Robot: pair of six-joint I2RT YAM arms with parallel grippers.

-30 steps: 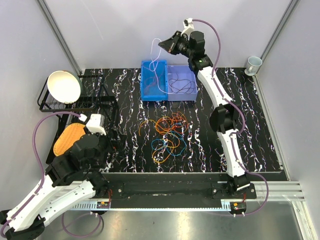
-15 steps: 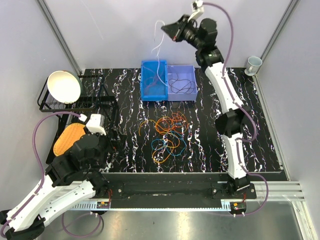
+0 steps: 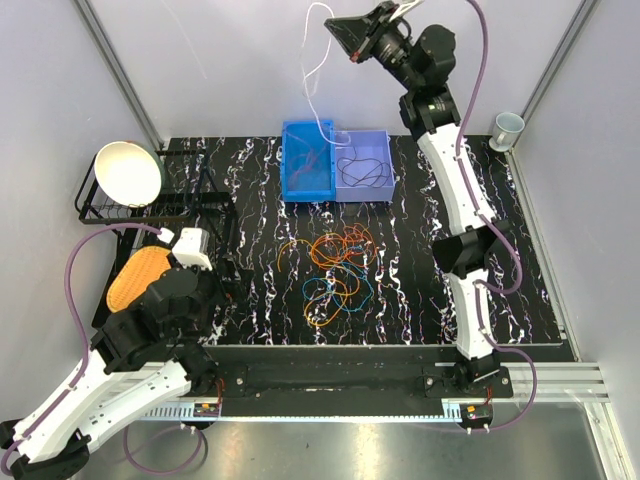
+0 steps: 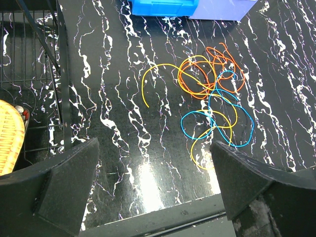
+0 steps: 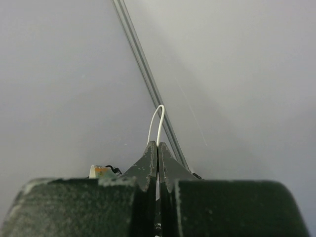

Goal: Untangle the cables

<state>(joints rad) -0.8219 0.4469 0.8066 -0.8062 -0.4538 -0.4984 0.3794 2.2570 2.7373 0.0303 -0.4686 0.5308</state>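
A tangle of thin cables [image 3: 335,270], mostly orange with blue and yellow, lies mid-table; in the left wrist view the cables [image 4: 212,98] lie ahead and to the right. My right gripper [image 3: 335,25] is raised high over the back of the table, shut on a white cable [image 3: 312,80] that hangs down over the bins. In the right wrist view the jaws [image 5: 158,145] are pressed together, and a loop of the white cable [image 5: 154,123] pokes out above the tips. My left gripper [image 4: 155,182] stands open and empty over the table's near edge, short of the tangle.
A lavender bin [image 3: 378,185] beside the blue one holds a black cable [image 3: 358,172]. A wire rack [image 3: 100,212] with a white bowl [image 3: 128,172] stands at the left, an orange woven thing [image 3: 135,280] next to it. A cup [image 3: 507,128] sits at the back right corner.
My right arm has risen and swung back, drawing the white cable higher over the bins. The left arm and the tangle have not moved.
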